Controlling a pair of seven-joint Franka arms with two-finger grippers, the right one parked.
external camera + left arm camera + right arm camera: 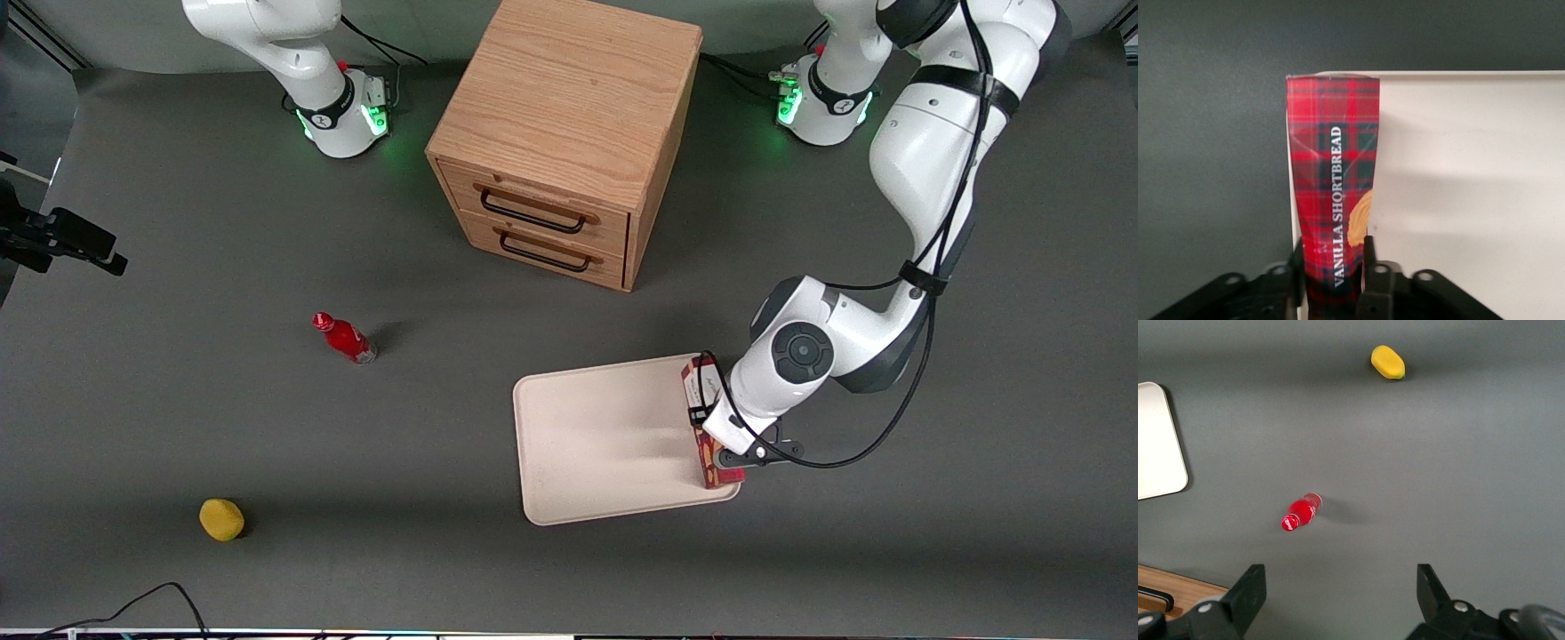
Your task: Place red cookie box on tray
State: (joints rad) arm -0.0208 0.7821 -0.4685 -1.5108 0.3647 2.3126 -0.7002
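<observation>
we see the red cookie box [1333, 200], slim, in red tartan with "vanilla shortbread" in white along its narrow face and a golden cookie printed beside the lettering. it stands on edge along the tray's [605, 444] edge nearest the working arm, the gripper [1333, 267] clamped on both sides. the tray is large, flat, cream-white, round-cornered, lying nearer the front camera than the wooden drawer cabinet [569, 116].

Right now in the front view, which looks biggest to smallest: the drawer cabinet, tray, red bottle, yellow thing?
1. Drawer cabinet
2. Tray
3. Red bottle and yellow thing: too alike to rank.
</observation>
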